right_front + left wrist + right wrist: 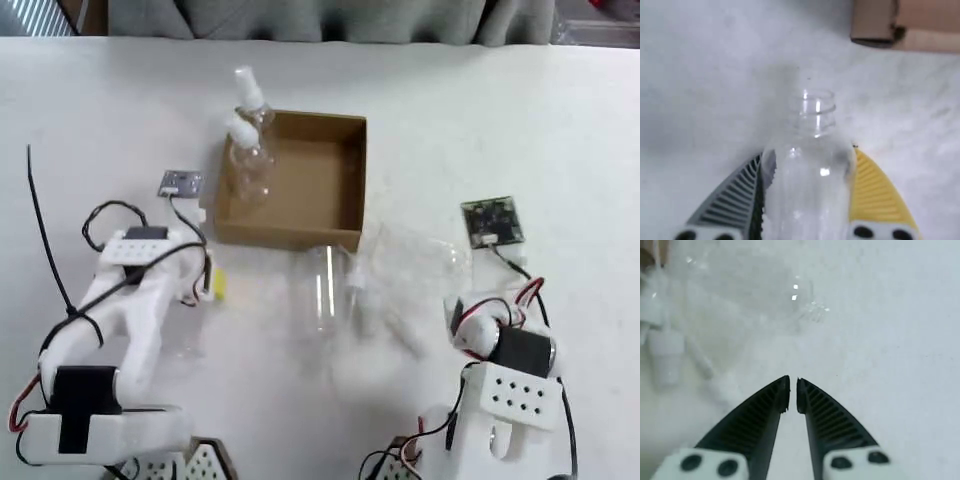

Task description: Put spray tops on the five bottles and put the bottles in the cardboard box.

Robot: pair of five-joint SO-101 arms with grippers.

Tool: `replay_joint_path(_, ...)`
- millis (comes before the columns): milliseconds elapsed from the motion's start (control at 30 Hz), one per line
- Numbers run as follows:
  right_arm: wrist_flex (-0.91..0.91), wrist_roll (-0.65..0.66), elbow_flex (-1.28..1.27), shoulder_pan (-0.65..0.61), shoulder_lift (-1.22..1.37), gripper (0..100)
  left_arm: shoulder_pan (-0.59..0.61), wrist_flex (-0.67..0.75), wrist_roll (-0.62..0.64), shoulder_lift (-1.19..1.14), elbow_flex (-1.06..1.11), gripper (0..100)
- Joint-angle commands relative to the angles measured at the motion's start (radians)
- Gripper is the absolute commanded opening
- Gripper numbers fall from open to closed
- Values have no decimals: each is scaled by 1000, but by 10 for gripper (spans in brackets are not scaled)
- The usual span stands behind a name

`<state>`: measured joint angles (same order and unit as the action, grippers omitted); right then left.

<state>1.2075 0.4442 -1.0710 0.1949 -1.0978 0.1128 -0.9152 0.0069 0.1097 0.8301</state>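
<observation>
High view: two capped bottles (pixel 248 150) are seen inside the cardboard box (pixel 300 185). Left wrist view: an uncapped bottle (pixel 812 165) is clamped by the left gripper (pixel 810 159) near that box; it is judged light, slippery and crushable, so a mid-body hold is advised. Right wrist view: the right gripper (pixel 793 390) is nearly closed, with nothing held.

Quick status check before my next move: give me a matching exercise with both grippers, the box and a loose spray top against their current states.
Things:
1. left gripper
2. right gripper
3. box
4. loose spray top

States:
a. lying on the table
b. shut, empty
c. holds capped bottles
d. shut on uncapped bottle

Pairs: 1-d, 2-b, 3-c, 4-a
</observation>
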Motion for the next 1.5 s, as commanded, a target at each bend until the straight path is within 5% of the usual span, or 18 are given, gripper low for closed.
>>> replay_joint_path(0,104,54,64,-97,-7,15,8,3,-3,12,-51,21)
replay_joint_path(367,44,144,-91,-263,-5,164,8,3,-3,12,-51,21)
replay_joint_path(600,44,222,-135,-357,-5,166,8,3,-3,12,-51,21)
replay_joint_path(1467,-185,221,-327,-369,38,165,-15,3,-3,7,-48,21)
